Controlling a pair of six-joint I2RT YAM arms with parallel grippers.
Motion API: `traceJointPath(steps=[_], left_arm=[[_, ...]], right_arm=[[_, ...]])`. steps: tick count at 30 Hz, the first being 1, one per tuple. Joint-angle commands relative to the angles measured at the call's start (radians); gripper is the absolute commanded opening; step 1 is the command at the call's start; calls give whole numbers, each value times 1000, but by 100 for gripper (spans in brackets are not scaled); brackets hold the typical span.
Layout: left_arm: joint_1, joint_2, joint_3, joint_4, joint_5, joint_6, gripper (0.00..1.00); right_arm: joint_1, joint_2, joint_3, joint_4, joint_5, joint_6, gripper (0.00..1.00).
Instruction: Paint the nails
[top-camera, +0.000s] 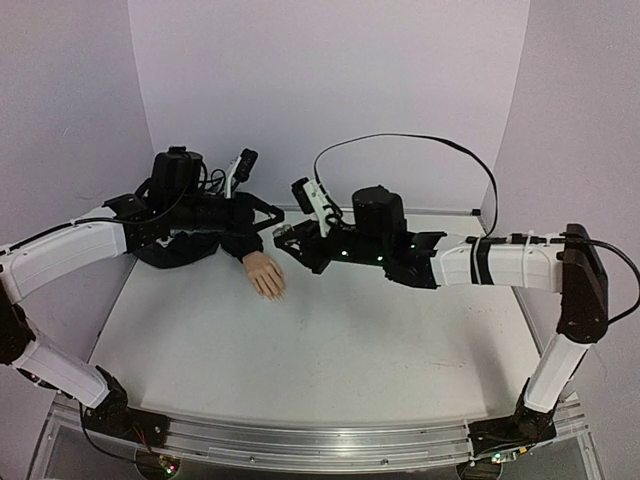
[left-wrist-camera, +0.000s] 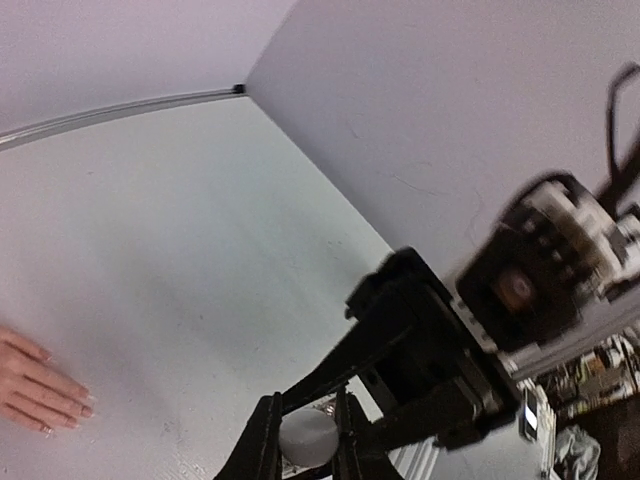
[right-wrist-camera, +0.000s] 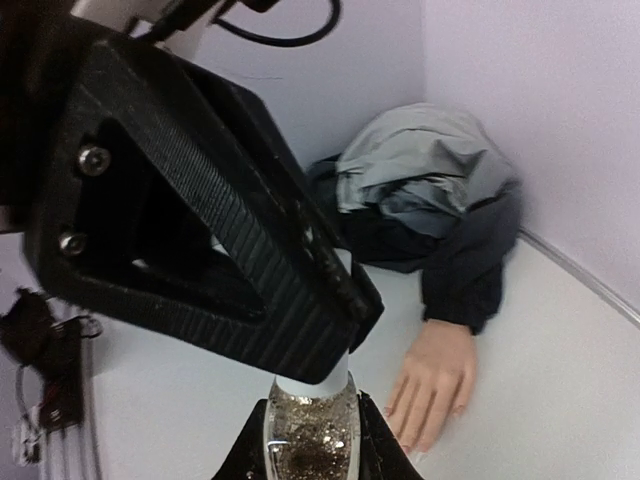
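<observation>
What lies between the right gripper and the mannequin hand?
Only bare table separates the right gripper, holding the glitter bottle, from the mannequin hand, in the right wrist view.

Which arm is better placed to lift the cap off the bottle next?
Left, probably: the left pincer is shut on the white cap, while the right pincer clamps the glitter bottle below.

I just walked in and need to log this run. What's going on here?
The right gripper holds a small glitter polish bottle near the back of the table, and the left gripper is clamped on its white cap. The mannequin hand lies palm down close by, with nothing touching it. No brush is out, so painting has not begun.
</observation>
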Motion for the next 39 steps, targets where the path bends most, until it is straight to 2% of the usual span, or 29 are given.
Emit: traceJointPath(steps=[1, 3, 6, 13, 17, 19, 21, 23, 27, 30, 33, 39], left_arm=[[-31, -61, -19, 129, 525, 175, 0], [-39, -91, -28, 144, 645, 231, 0], [-43, -135, -44, 146, 709, 302, 0], [-46, -144, -44, 146, 653, 318, 0], [-46, -176, -56, 147, 503, 285, 3], [-45, -196, -65, 146, 396, 264, 13], [-44, -216, -79, 141, 293, 240, 39], [-40, -236, -95, 135, 223, 236, 55], [-23, -257, -124, 121, 72, 183, 73], [13, -237, -113, 95, -28, 54, 78], [58, -183, -80, 88, 15, -75, 77], [58, -111, -35, 89, 58, -135, 72]], right_arm=[[-52, -120, -37, 195, -711, 39, 0], [-52, -134, -47, 239, -903, 88, 0], [-50, -148, -68, 335, -1040, 186, 0], [-51, -196, -123, 370, -949, 197, 0], [-51, -186, -124, 361, -883, 187, 0], [-50, -188, -121, 314, -799, 145, 0], [-50, -193, -120, 258, -678, 99, 0], [-51, -192, -117, 194, -541, 47, 0], [-49, -176, -119, 154, -269, 42, 0], [-31, -158, -110, 142, -110, 31, 0], [-2, -127, -87, 139, 12, 29, 0], [81, -52, -3, 89, 224, -18, 0]])
